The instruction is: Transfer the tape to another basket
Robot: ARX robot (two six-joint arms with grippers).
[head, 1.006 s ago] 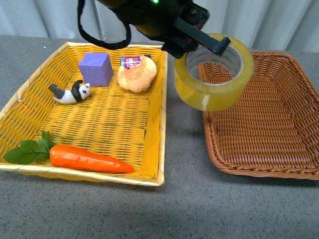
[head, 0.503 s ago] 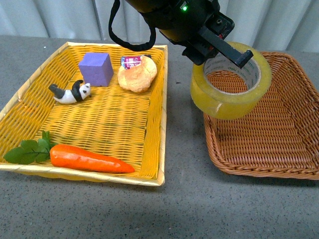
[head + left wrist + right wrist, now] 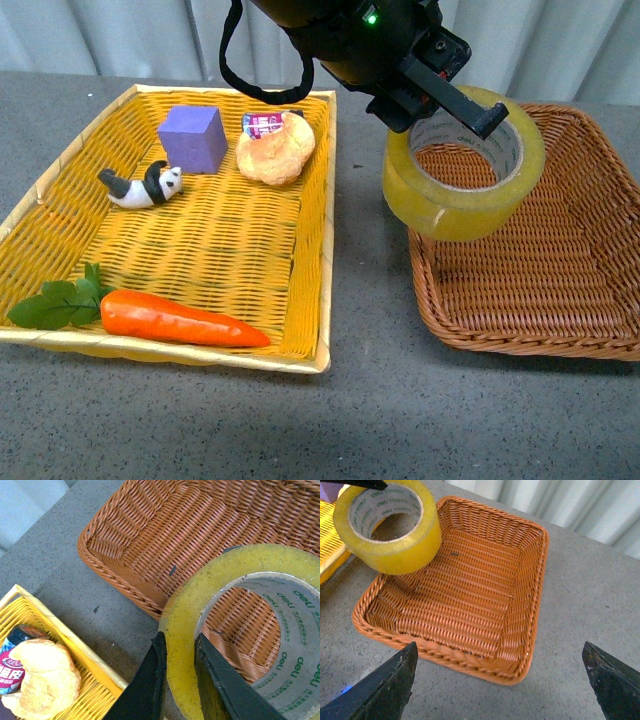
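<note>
My left gripper (image 3: 450,100) is shut on the wall of the yellowish tape roll (image 3: 462,188), one finger inside the white core and one outside. It holds the roll in the air over the far-left corner of the brown wicker basket (image 3: 560,290). In the left wrist view the fingers (image 3: 152,680) pinch the tape (image 3: 182,615) above the basket's rim (image 3: 120,575). In the right wrist view the tape (image 3: 395,545) hangs over the basket (image 3: 470,595). My right gripper (image 3: 500,680) is open and empty, above the grey table beside the basket's edge.
The yellow woven basket (image 3: 310,330) lies to the left and holds a purple cube (image 3: 190,138), a toy panda (image 3: 140,187), a bread bun (image 3: 275,150) with a small packet and a carrot (image 3: 180,318). A grey table strip separates the baskets. Curtains hang behind.
A second ago the tape hung over the gap between the baskets; it has moved right over the brown basket's corner. Since half a second ago it has barely moved.
</note>
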